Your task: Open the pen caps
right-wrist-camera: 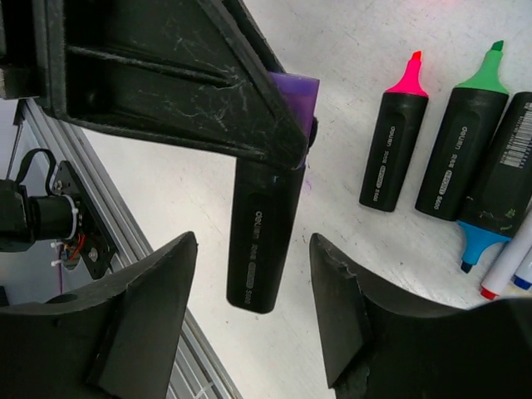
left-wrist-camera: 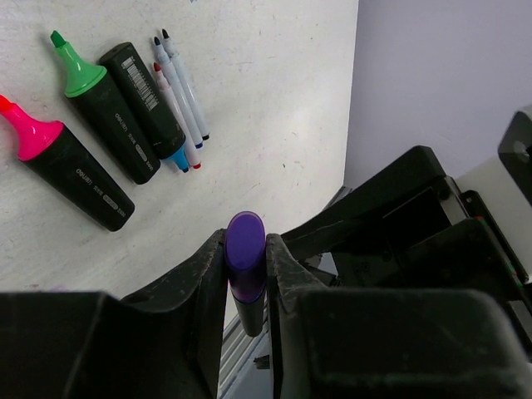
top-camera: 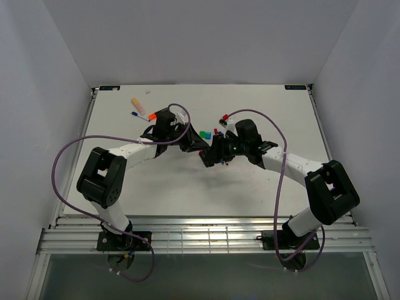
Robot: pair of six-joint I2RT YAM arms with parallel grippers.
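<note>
- right fingers [right-wrist-camera: 150,291]: spread open on either side of the black body of the purple highlighter [right-wrist-camera: 266,216], not visibly touching it.
- left fingers [left-wrist-camera: 208,283]: clamped shut on the purple cap [left-wrist-camera: 245,241]. The highlighter hangs from that cap in the air over the middle of the desk [top-camera: 187,194].
- Purple cap looks still seated on its body, so this one is not open yet. My read: it is the one in hand and needs a pull-apart.
- Just beyond, lying on the desk side by side: pink highlighter [right-wrist-camera: 392,141], green highlighter [right-wrist-camera: 461,141] and blue highlighter [right-wrist-camera: 499,191], all with bare tips, so done.
- thin pens [left-wrist-camera: 179,91] lie next to the blue one with their tips showing, so they look done too.
- Loose green cap [top-camera: 205,134] and some small caps [top-camera: 216,131] sit on the desk just past the two wrists.
- Far left corner: a few more pens [top-camera: 139,107] and an orange piece [top-camera: 152,116], too small to tell whether they are capped.
- Overall: most are open, purple is pending, and the far-left lot is unclear.
</note>
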